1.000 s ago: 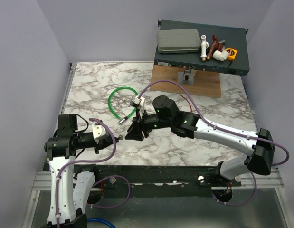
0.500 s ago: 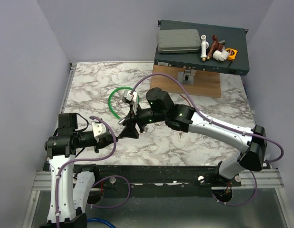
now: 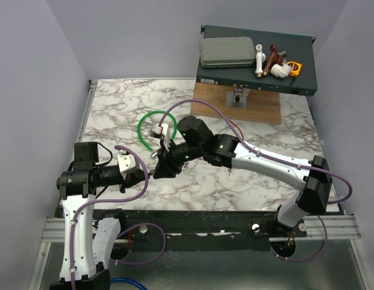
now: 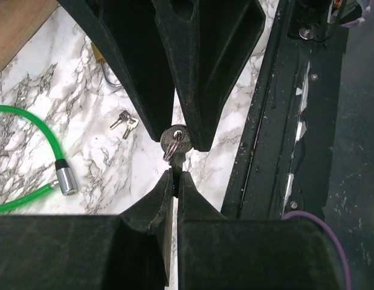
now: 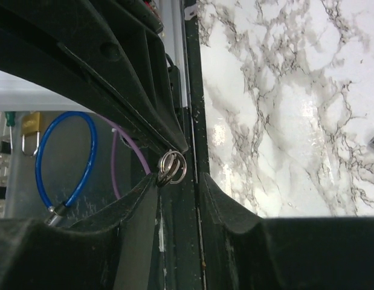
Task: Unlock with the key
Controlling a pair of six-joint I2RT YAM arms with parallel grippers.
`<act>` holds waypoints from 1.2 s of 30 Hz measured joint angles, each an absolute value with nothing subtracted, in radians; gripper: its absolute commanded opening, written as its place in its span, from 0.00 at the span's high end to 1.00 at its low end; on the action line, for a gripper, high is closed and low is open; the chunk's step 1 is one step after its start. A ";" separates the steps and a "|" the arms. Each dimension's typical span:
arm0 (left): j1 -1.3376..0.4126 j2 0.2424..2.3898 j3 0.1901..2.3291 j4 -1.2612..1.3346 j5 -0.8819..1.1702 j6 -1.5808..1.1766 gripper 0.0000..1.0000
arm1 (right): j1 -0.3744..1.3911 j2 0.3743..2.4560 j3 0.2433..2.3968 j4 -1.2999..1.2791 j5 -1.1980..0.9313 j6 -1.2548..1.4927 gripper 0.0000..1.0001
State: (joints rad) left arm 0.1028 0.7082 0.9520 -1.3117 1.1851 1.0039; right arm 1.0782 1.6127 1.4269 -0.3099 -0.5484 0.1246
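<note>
Right arm has swung toward 9 o'clock, bringing the right gripper [image 5: 180, 181] up to the left gripper [image 4: 173, 181]; the key [image 4: 174, 140] hangs over the table [image 3: 114, 109] near its front edge, blade pinched in the pressed-together left claw; right fingers flank its head, and whether they clamp it cannot be told; padlock [image 4: 106, 72] lies at 3 o'clock, untouched; insertion and turning remain.
</note>
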 measured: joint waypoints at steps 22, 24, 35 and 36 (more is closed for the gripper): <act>0.093 0.719 0.958 -1.340 1.170 1.020 0.84 | 1.078 1.578 1.203 0.064 -0.571 0.348 0.99; 0.089 0.720 0.962 -1.355 1.178 1.027 0.74 | 1.080 1.556 1.159 0.113 -0.560 0.368 0.99; 0.088 0.835 1.043 -1.517 1.217 1.138 0.55 | 1.078 1.486 1.032 0.254 -0.523 0.423 0.99; 0.088 0.837 1.043 -1.523 1.218 1.143 0.59 | 1.078 1.484 1.031 0.256 -0.524 0.424 0.99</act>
State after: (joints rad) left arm 0.0875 0.8368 1.0431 -1.5227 1.2182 1.1427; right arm 1.0779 1.4841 1.0306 0.2562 -0.5236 0.4240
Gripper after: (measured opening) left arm 0.472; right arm 0.026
